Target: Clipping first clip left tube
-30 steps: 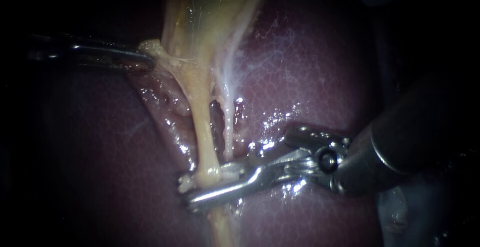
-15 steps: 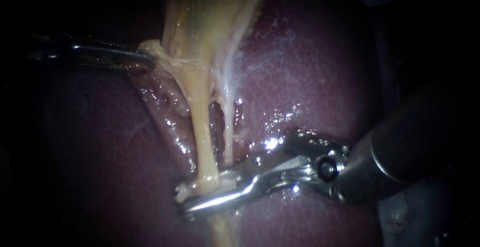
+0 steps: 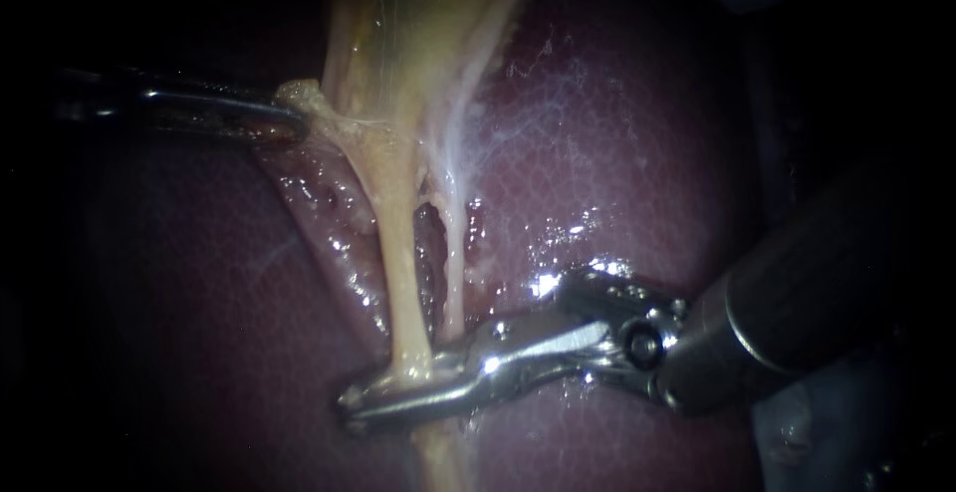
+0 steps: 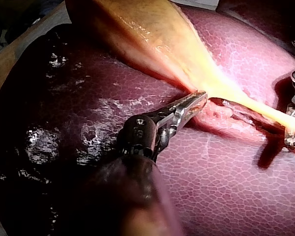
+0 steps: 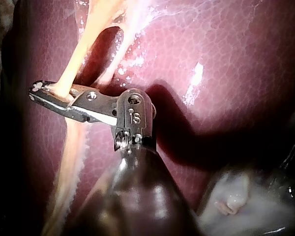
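Observation:
The pale yellow left tube (image 3: 398,253) runs down from the gallbladder (image 3: 418,34) over the dark red liver (image 3: 617,133). A thinner whitish right tube (image 3: 455,253) lies beside it. My right instrument (image 3: 363,402) comes in from the right and its jaws are shut across the left tube low down, pinching it from both sides. The right wrist view shows the same grip (image 5: 39,92) on the tube (image 5: 81,54). I cannot make out a clip between the jaws. My left instrument (image 3: 294,119) is shut on a flap of gallbladder tissue, holding it out to the left (image 4: 199,97).
A dark gap (image 3: 430,223) separates the two tubes above the right jaws. Wet raw tissue (image 3: 329,213) lies left of the left tube. Pale material (image 5: 236,201) sits beside the right instrument's shaft. A board edge (image 4: 10,54) shows behind the liver.
The right instrument's jaws have closed from a clear gap down onto the left tube, and their tips have shifted slightly lower and leftward. The left instrument has held still.

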Controlling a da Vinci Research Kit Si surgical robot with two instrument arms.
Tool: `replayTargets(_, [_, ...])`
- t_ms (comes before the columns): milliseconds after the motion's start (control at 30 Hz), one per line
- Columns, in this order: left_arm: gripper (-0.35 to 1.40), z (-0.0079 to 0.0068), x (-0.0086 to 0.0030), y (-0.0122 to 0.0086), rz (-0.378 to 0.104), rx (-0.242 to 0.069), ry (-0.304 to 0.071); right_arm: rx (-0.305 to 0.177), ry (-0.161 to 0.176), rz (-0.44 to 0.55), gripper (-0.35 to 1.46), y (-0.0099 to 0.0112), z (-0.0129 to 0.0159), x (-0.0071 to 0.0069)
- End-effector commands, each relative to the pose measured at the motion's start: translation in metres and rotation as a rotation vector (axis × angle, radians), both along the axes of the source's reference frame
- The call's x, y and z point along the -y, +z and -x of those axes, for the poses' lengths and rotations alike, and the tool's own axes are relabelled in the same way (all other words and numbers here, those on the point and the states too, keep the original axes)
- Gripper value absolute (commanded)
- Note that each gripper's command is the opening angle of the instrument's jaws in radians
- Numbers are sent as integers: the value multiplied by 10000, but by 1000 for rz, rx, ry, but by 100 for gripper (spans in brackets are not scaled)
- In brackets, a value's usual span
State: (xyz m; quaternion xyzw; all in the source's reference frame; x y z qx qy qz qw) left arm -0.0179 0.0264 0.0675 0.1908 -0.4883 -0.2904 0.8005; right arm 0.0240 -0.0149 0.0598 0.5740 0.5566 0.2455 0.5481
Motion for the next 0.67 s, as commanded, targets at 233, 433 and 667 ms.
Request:
replayTargets(233, [-35,0,0,0,0,0,0,1,-4,3,-35,8,3,-2])
replayTargets(433, [-35,0,0,0,0,0,0,-7,-11,9,-35,8,3,-2])
replayTargets(667, [-35,0,0,0,0,0,0,-7,-11,9,-35,8,3,-2])
